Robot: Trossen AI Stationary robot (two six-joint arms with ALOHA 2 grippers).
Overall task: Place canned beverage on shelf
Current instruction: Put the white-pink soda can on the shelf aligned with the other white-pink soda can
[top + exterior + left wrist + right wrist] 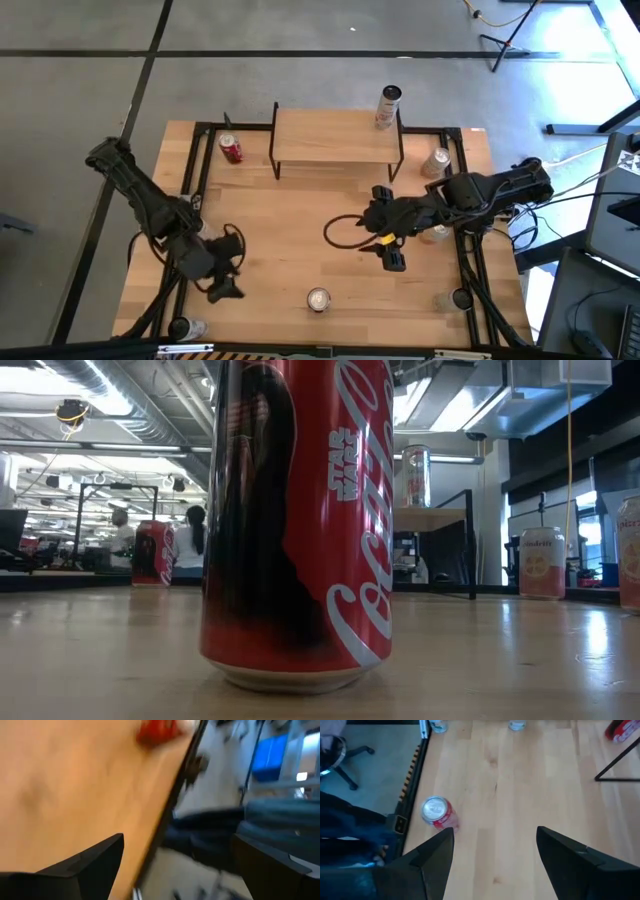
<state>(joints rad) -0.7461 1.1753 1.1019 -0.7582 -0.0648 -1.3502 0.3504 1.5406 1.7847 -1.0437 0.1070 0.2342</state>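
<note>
The shelf [335, 140], a low light-wood board on thin black legs, stands at the table's far middle, with a pale can [388, 105] upright on its far right corner. A red cola can [318, 299] stands upright near the table's near edge and fills the low view [300, 520]. It also shows in the right wrist view [437, 812]. Another red can [231, 149] stands left of the shelf. My right gripper [392, 258] is open and empty over the table's middle right, its fingers apart in its wrist view [495, 830]. My left gripper [222, 285] is open and empty at the near left [177, 842].
A pale can [436, 162] stands right of the shelf, with more cans at the near left corner [185, 327], near right [455, 299] and under the right arm [437, 232]. Black rails [200, 170] edge the table. A dark cable loop [345, 232] hangs from the right arm above mid-table.
</note>
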